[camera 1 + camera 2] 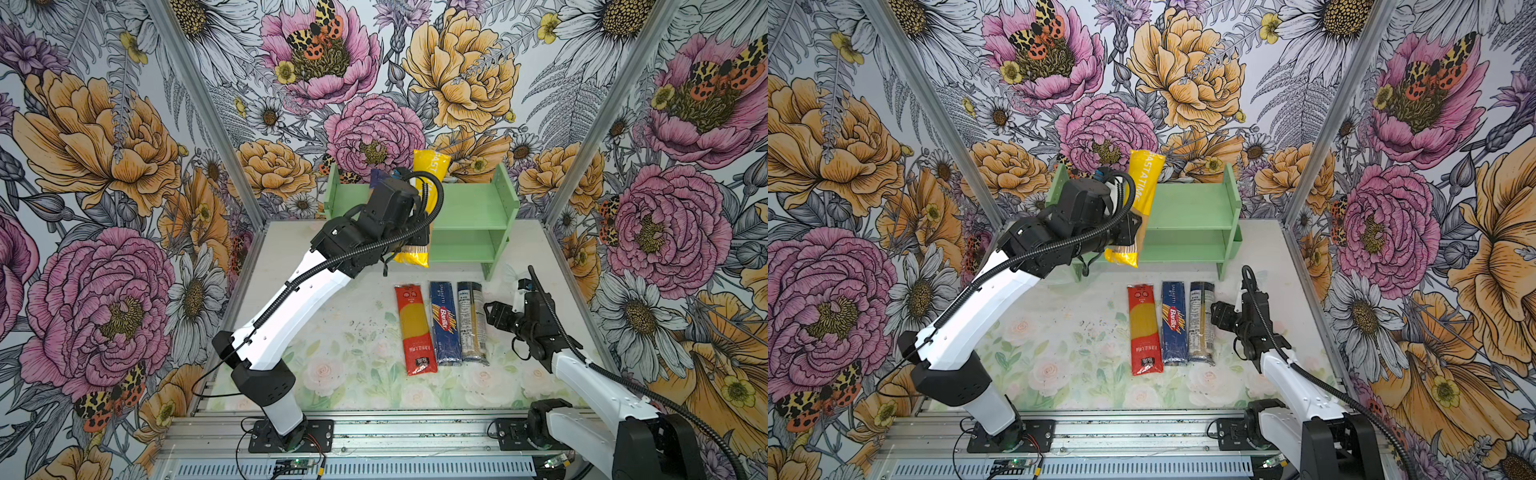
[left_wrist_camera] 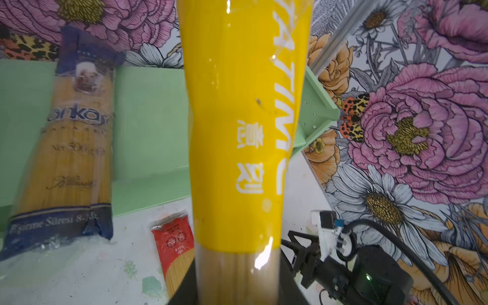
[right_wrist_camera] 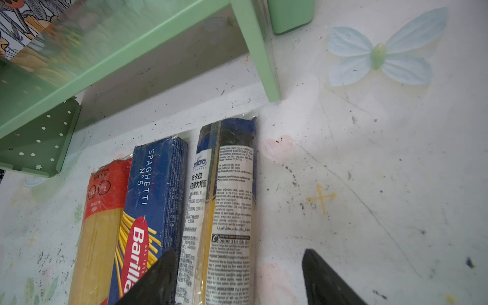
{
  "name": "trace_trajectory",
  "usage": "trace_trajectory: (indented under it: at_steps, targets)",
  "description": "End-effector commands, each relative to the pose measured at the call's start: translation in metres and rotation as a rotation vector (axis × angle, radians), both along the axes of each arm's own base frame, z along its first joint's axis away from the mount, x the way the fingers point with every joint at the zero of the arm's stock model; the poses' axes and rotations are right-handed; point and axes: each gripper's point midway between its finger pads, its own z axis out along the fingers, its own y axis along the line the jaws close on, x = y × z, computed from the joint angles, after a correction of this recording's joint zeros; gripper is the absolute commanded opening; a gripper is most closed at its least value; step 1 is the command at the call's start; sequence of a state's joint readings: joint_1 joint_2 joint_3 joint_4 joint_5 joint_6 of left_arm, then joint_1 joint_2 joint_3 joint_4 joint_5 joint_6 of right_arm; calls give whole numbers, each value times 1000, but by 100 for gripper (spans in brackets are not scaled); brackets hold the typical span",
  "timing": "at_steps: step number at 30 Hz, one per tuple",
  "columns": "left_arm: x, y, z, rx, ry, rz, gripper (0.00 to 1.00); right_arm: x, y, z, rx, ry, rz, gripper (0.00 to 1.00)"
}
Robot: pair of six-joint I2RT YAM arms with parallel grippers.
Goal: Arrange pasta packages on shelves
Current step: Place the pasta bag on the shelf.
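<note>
Before the pale green two-tier wooden rack (image 1: 469, 208), pinching the long yellow plastic spaghetti packet (image 1: 1144, 178), tilted, near its lower end in the left pincer (image 2: 237, 287). Hovering the spread right pincer (image 1: 496, 313) over the surface (image 1: 332, 332) beside the clear white-labelled packet (image 1: 473, 324), the dark blue Barilla packet (image 1: 445, 324) and the red packet (image 1: 415, 328).

The yellow packet (image 2: 243, 132) is glossy plastic film streaked with bright glare. It is clear just above its lower end, where pale strands show. The blue-ended packet (image 2: 71, 148) is clear, slightly wrinkled film. The Barilla packet (image 3: 155, 190) is a flat-faced card box. The rack (image 1: 473, 208) looks like smooth, matt painted board. The worktop (image 3: 369, 158) is matt, scuffed and speckled with dark marks. The front rail (image 1: 374, 432) is ribbed bare metal.
</note>
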State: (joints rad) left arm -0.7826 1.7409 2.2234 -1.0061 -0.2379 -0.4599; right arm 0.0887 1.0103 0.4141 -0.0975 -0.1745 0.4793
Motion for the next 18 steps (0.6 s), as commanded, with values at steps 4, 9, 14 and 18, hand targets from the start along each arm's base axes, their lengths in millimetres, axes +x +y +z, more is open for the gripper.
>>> trace_trajectory:
  at_steps: [4,9,14,18]
  targets:
    - [67,-17,14,-74,-82,21,4,-1,3,1,11,-3,6,77]
    - [99,-33,-3,-120,-49,13,0,1,4,0,8,4,14,77]
    - [108,-39,-17,-117,-28,15,0,2,3,-4,-2,15,13,77]
    - [115,-35,-21,-113,-25,32,1,2,4,-4,-2,19,18,77]
